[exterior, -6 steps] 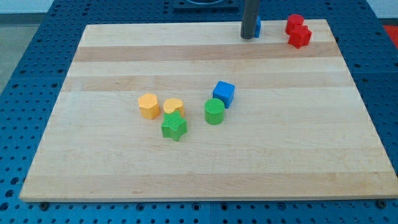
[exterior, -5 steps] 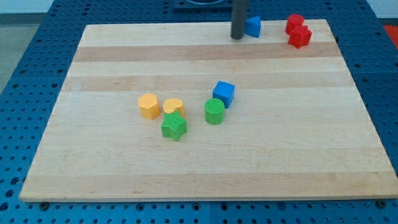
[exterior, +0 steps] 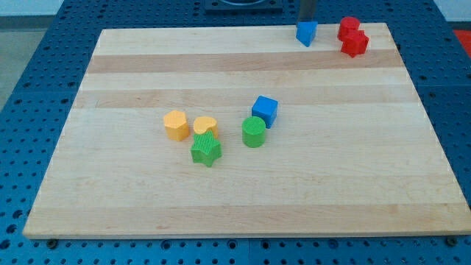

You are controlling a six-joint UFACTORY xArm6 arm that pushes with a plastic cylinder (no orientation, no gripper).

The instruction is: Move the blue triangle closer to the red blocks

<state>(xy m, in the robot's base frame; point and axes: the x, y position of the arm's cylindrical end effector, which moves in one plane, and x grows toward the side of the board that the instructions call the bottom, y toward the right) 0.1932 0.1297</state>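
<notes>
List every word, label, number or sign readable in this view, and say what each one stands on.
None: no text, number or sign shows anywhere.
The wooden board, the blue triangle, the two red blocks and the other blocks are all unmarked.
My tip, just above the blue triangle, carries no label.

The counter is a pale wooden board with lengthwise grain stripes, resting on a blue perforated surface. Near the view's top edge, right of centre, sits the blue triangle; just to its right, apart from it, two red blocks stand touching each other — one behind, one in front. Around the board's middle lies a loose cluster: a blue cube touching a green cylinder below it, a green star-shaped block further left, and two yellow blocks above that — a hexagonal one and a rounded one.
</notes>
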